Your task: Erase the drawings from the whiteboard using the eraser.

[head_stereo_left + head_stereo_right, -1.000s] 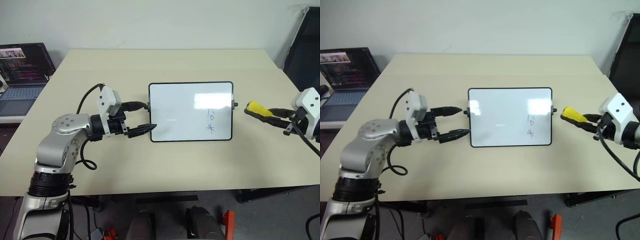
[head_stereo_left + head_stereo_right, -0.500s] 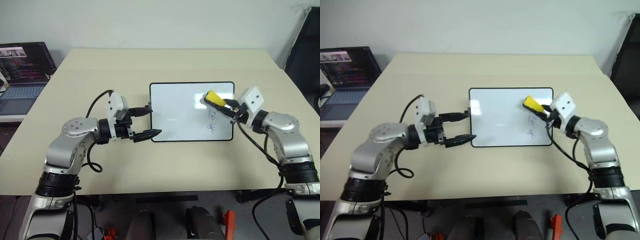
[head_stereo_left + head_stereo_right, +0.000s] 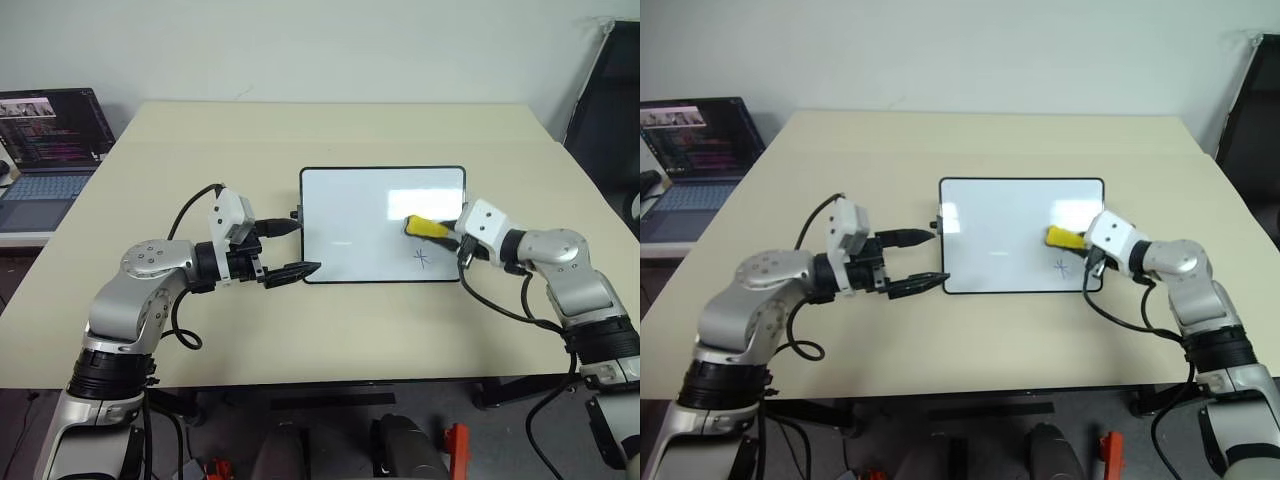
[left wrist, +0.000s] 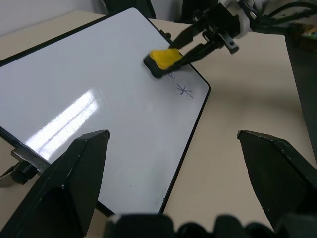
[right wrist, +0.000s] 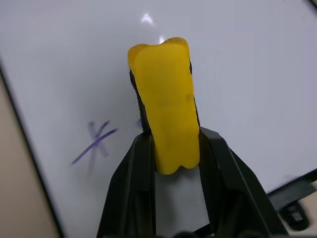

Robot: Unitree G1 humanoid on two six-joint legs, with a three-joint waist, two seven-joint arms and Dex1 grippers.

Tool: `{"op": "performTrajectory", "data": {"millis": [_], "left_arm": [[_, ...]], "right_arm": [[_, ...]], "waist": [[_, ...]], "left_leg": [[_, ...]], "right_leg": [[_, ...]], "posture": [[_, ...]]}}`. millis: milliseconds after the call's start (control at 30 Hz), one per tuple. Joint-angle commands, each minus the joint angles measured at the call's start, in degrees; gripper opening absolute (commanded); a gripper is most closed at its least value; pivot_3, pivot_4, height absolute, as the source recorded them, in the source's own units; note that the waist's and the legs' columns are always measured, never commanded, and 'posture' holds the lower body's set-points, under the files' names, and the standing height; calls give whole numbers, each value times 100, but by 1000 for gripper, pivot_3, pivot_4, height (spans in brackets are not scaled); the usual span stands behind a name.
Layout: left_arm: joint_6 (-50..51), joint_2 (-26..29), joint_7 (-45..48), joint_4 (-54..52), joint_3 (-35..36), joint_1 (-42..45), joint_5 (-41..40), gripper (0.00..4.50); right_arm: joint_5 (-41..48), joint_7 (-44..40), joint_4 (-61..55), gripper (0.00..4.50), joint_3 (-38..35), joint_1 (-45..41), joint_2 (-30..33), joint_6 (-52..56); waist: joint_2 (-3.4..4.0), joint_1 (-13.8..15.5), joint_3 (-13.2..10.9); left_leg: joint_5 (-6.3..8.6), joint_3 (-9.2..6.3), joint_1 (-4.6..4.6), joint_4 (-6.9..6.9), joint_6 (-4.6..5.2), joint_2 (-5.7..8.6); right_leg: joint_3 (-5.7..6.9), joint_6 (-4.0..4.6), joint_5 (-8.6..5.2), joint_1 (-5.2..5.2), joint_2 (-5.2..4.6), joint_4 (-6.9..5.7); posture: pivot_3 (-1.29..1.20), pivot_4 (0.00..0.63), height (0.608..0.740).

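The whiteboard [image 3: 360, 215] lies flat at the table's middle. My right gripper [image 3: 438, 229] is shut on the yellow eraser [image 3: 424, 227], which rests on the board's right part, dark base down. Of the drawings, a small blue star [image 3: 423, 260] shows just nearer than the eraser, close to the board's right edge [image 5: 96, 143]. A faint blue smudge [image 5: 133, 126] sits at the eraser's side. My left gripper [image 3: 306, 247] stands open at the board's left edge, one finger [image 3: 275, 227] by the black side knob, the other [image 3: 298, 269] at the near left corner.
An open laptop [image 3: 45, 150] sits on a lower surface off the table's far left. A dark chair-like object [image 3: 610, 90] stands past the far right corner. The beige table [image 3: 300, 330] stretches wide around the board.
My right gripper has carried the eraser in from right of the board and set it down on the upper scribble, which no longer shows. The star still shows. My left gripper has shifted a little nearer and to the right.
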State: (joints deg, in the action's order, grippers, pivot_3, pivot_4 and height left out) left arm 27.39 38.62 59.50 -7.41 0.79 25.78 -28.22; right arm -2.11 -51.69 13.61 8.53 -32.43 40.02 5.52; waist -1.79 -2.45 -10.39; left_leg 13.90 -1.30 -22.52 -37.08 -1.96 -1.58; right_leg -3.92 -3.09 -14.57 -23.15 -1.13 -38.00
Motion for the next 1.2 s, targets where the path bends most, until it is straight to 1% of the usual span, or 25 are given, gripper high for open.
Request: {"op": "performTrajectory", "data": {"millis": [33,233,333,467,633,767,867,1100,1200], "left_arm": [[-24,56,-11,-245,157,40,-91,4500],[-67,44,-10,-200,155,79,-74,4500],[-79,45,-6,-184,153,104,-65,4500],[-92,34,1,-165,138,141,-57,4500],[-118,8,10,-129,108,183,-41,4500],[-137,-16,20,-109,83,199,-34,4500],[-139,-33,19,-108,65,207,-28,4500],[-146,-52,50,-41,28,264,-11,4500],[-149,-60,54,-18,20,281,-4,4500]], "right_arm": [[-79,-132,97,853,94,119,66,260],[-208,280,516,851,-88,-246,20,117],[-412,767,906,851,-132,-566,3,-22],[-541,1157,1310,850,-144,-830,-46,-222],[-469,892,1079,849,-7,-647,-81,-204],[-207,331,396,840,112,-202,-81,80],[-183,128,28,839,131,42,-51,306],[-268,185,23,839,32,31,39,413],[-414,461,208,839,-22,-108,55,398]], "waist": [[0,-33,0],[0,-57,0],[0,-85,0],[-1,-86,0],[-1,-85,1],[-2,-84,1],[-2,-95,1],[-2,-90,1],[-2,-90,1]], "left_leg": [[0,2,1,-1,0,0],[-5,4,4,-7,0,0],[-7,8,3,-14,0,0],[-21,12,4,-15,4,0],[-30,14,3,-16,9,1],[-32,12,3,-13,10,0],[-32,10,3,-5,10,-2],[-32,9,3,-5,10,-2],[-32,11,3,-5,10,-2]], "right_leg": [[-2,-1,1,0,0,-1],[-6,-3,10,1,2,-4],[-12,-5,20,1,2,-3],[-15,-16,30,1,2,-1],[-19,-27,35,1,2,1],[-17,-27,34,0,5,1],[-17,-22,33,-2,7,1],[-15,-23,31,-3,7,2],[-16,-23,31,-3,7,3]], "posture": [[0,150,740],[0,150,740],[0,150,740],[0,150,740],[0,150,740],[0,150,740],[0,150,740],[0,150,740],[0,150,740]]}}
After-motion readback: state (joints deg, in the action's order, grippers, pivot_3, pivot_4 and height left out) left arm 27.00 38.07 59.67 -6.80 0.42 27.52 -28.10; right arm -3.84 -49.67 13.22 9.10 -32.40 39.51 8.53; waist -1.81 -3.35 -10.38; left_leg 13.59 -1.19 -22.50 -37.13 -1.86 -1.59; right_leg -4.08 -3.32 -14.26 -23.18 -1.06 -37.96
